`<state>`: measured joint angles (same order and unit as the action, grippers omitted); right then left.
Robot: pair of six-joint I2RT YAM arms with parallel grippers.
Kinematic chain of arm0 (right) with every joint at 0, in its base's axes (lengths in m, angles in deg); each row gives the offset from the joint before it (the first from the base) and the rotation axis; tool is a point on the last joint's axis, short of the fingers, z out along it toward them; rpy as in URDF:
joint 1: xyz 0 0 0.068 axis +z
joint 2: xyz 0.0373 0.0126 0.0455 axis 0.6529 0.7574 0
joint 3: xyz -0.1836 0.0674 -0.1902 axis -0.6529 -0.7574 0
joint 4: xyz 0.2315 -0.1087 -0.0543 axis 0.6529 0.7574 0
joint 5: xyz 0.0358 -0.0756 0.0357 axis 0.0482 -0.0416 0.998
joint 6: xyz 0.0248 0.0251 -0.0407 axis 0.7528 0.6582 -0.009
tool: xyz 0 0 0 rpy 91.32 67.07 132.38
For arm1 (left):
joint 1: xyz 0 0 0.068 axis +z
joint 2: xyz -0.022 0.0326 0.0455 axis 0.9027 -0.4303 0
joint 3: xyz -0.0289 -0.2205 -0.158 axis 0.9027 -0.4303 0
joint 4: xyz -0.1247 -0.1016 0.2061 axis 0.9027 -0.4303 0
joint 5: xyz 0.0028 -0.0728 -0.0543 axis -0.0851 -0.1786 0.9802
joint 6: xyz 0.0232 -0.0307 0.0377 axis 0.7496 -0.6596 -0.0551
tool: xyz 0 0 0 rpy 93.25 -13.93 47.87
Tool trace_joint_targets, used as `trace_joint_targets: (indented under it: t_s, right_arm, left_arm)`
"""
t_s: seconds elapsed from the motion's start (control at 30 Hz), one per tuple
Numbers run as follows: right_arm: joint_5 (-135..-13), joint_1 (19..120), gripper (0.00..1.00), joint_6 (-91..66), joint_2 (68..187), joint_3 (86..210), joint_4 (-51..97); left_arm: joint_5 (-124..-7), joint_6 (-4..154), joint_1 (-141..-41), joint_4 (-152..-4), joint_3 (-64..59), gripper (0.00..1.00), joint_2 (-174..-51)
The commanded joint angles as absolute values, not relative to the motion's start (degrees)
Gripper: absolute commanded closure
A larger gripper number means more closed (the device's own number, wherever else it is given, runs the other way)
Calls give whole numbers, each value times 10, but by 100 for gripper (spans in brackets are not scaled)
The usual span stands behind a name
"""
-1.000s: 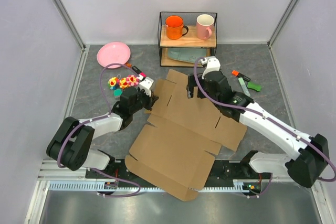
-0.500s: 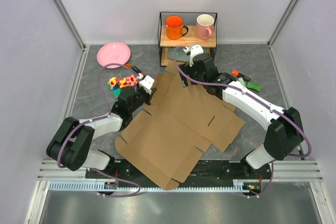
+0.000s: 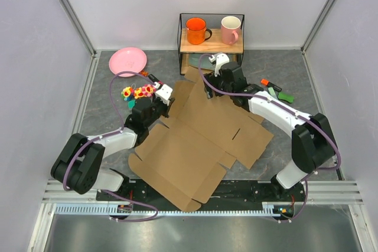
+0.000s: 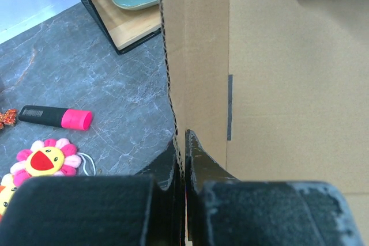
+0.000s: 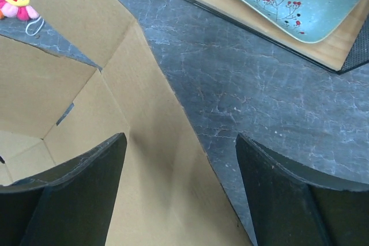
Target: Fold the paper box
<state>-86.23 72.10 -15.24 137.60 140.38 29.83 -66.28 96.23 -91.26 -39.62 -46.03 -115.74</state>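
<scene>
The grey marbled bench carries the paper box, an unfolded brown sheet spread from the centre toward 6 o'clock. A pink plate lies at 11 o'clock and a wire shelf stands at 12. Flower toys and a pink highlighter lie near 10 o'clock, and markers at 2.

Left hand clamped shut on the paper box edge; right hand spread wide, its arm stretched forward.
</scene>
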Motion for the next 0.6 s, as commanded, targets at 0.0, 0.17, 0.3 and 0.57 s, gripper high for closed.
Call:
trace_joint_targets:
  t_s: [0.0, 0.17, 0.3, 0.57]
  right_arm:
    - [-823, 720, 17, -148, 1389, 1401, 250]
    - [-804, 720, 37, -147, 1405, 1409, 251]
    - [-798, 720, 53, -140, 1401, 1388, 230]
    - [-800, 721, 85, -158, 1394, 1373, 229]
  left_arm:
    - [-672, 960, -914, -372, -460, 98, -1140]
    - [-667, 949, -915, -375, -458, 98, -1145]
    - [-663, 934, -918, -383, -457, 98, -1154]
    - [-675, 900, -931, -474, -423, 63, -1108]
